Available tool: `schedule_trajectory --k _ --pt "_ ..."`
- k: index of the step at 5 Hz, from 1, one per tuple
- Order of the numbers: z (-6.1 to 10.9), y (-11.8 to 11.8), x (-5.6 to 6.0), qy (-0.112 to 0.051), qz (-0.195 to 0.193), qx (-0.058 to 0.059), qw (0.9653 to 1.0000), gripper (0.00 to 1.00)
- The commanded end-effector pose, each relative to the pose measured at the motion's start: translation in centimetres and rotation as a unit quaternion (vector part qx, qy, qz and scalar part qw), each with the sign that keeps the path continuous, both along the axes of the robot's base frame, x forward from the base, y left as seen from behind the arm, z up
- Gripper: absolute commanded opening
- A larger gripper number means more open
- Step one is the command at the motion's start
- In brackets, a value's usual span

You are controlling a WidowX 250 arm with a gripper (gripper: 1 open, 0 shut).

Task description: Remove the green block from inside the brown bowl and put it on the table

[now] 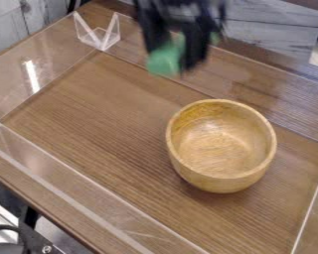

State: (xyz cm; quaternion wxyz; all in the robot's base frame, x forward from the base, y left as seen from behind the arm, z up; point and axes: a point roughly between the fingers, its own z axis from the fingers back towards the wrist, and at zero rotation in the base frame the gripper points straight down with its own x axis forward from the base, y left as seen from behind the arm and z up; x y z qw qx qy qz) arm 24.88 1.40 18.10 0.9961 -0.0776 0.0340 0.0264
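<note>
The green block (165, 63) hangs in the air high above the table (95, 119), up and to the left of the brown bowl (222, 145). My gripper (177, 52) is shut on the block and shows only as a dark motion blur at the top of the view. The round wooden bowl stands upright at the right of the table with nothing inside it.
Clear acrylic walls (49, 164) run along the table's edges. A small clear V-shaped piece (98, 32) stands at the back left corner. Bare wood-grain surface lies left of the bowl.
</note>
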Motion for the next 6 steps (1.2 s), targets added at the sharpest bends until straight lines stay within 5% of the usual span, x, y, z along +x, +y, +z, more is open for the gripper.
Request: schedule_trajectory --k 1,2,4,6 --pt "2.2 5.0 -1.0 -0.038 0.001 0.015 0.9992 0.00" --pt "0.8 9.4 -2.3 -0.040 -0.006 0.016 0.9991 0.00" --pt "-3.5 7.0 -2.9 -0.035 -0.043 0.013 0.9984 0.00" --pt "-7.0 4.4 -2.9 -0.033 -0.074 0.027 0.9963 0.00"
